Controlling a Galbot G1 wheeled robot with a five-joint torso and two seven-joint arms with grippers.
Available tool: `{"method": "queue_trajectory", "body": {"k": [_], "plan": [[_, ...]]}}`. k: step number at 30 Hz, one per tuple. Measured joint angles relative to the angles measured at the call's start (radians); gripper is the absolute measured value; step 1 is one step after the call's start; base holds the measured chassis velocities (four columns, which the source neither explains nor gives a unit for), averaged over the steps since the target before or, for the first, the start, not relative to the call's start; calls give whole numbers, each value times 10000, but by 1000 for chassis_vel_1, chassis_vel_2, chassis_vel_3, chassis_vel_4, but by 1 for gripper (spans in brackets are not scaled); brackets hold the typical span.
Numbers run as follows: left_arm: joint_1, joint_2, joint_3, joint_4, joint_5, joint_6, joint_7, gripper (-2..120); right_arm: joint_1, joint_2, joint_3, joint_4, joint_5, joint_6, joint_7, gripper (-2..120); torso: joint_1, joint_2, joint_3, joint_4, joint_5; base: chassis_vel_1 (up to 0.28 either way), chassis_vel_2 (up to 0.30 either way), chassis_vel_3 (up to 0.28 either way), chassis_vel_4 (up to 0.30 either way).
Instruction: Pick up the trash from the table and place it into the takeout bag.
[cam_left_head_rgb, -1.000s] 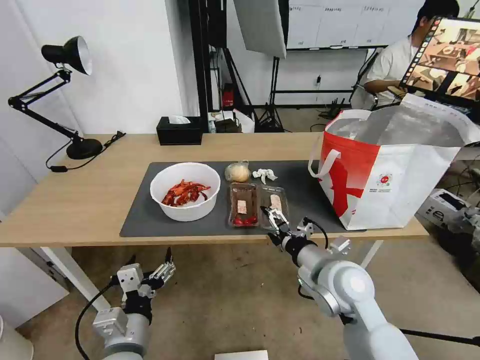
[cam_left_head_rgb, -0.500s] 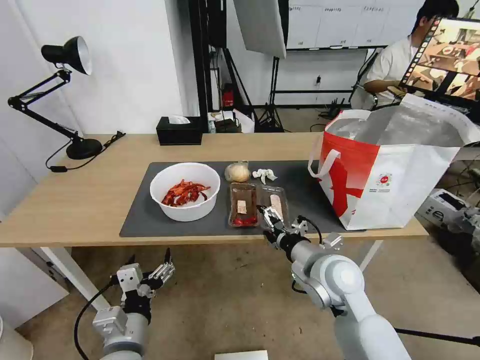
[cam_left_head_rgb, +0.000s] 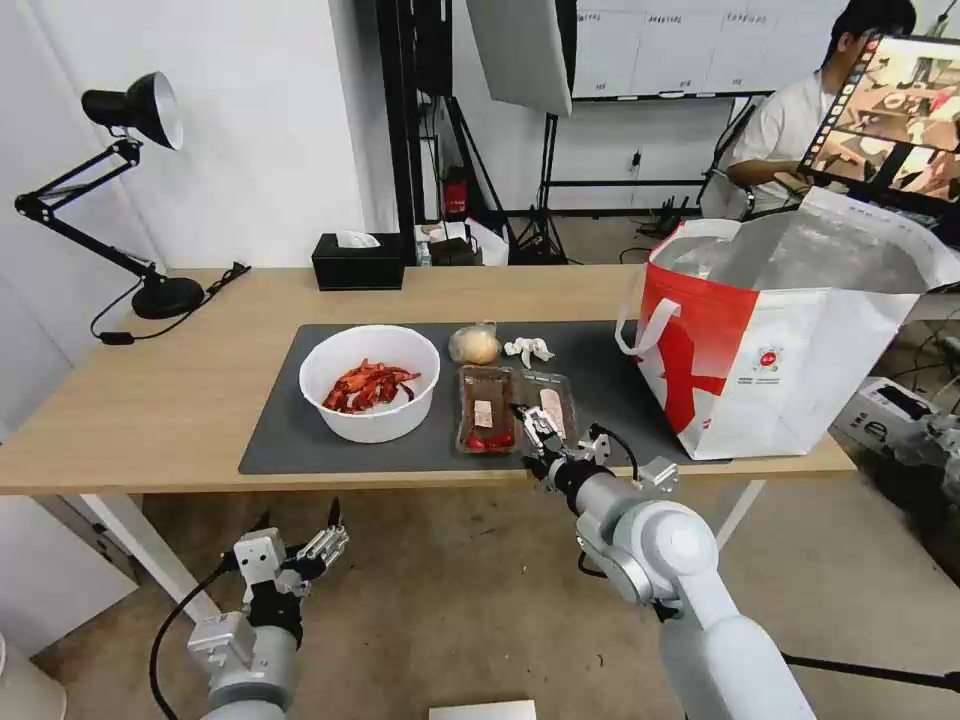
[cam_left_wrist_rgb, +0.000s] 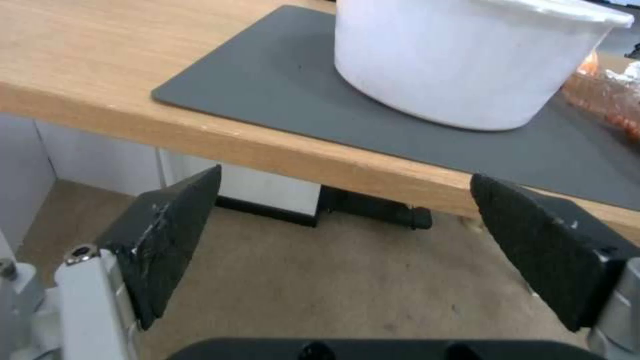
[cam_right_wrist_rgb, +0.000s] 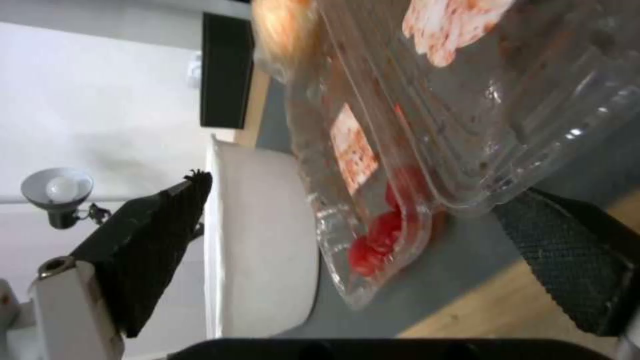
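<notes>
1. Head view: nothing is bagged yet. The bowl (cam_left_head_rgb: 370, 383), two trays (cam_left_head_rgb: 516, 410), small bag (cam_left_head_rgb: 475, 345) and tissue (cam_left_head_rgb: 529, 349) sit on the mat (cam_left_head_rgb: 270, 440); the takeout bag (cam_left_head_rgb: 790, 340) stands at the table's (cam_left_head_rgb: 150, 400) right end.
2. Left wrist view: the left gripper (cam_left_wrist_rgb: 347, 240) hangs wide open below the front edge.
3. Right wrist view: the right gripper (cam_right_wrist_rgb: 360, 250), jaws wide, straddles the clear, red-smeared trays' near ends.
</notes>
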Motion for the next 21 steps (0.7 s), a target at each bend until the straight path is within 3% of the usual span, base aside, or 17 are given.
{"method": "queue_trajectory", "body": {"k": [21], "plan": [[-115,4,8,182,-3,-74,-7,100,98,-331,-253,0,-3465,6,-1610,100,0,0,-2,-1,-2,0,0,0,0]]}}
